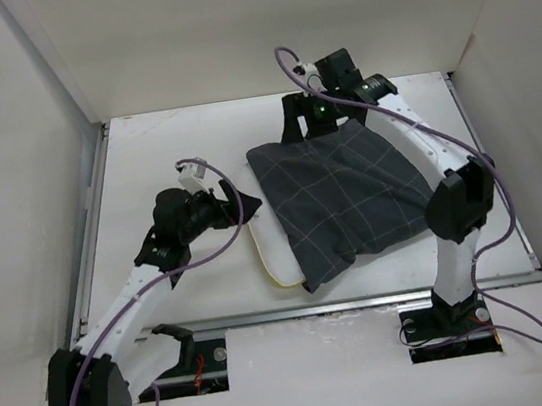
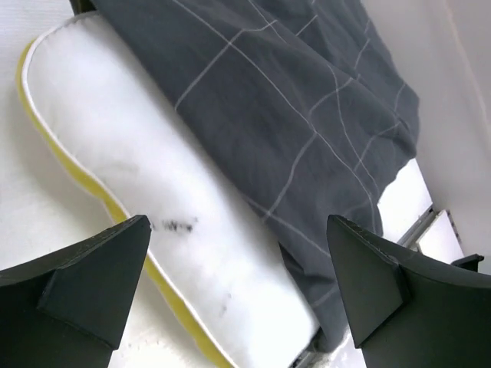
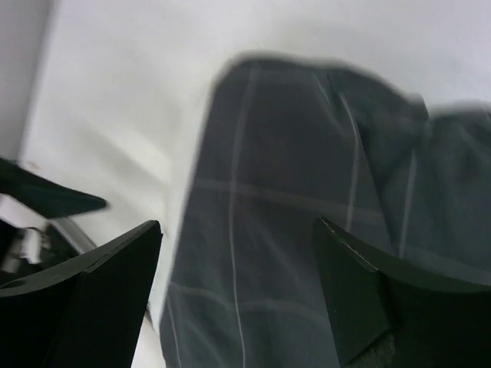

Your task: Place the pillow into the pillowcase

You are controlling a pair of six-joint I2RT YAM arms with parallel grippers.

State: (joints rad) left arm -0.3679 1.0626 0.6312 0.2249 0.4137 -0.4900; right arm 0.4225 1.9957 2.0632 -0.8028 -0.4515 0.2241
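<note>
Left gripper (image 2: 238, 230) — jaws spread, empty — hovers above the pillow (image 2: 115, 138), whose bare edge lies just below its fingertips; the pillowcase (image 2: 307, 115) covers the rest ahead. Right gripper (image 3: 238, 224) — jaws likewise spread, holding nothing — with the pillowcase directly beneath it.

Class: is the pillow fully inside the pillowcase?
No. A pale strip of pillow shows beside the pillowcase; whether the rest is inside or merely underneath, cannot tell.
</note>
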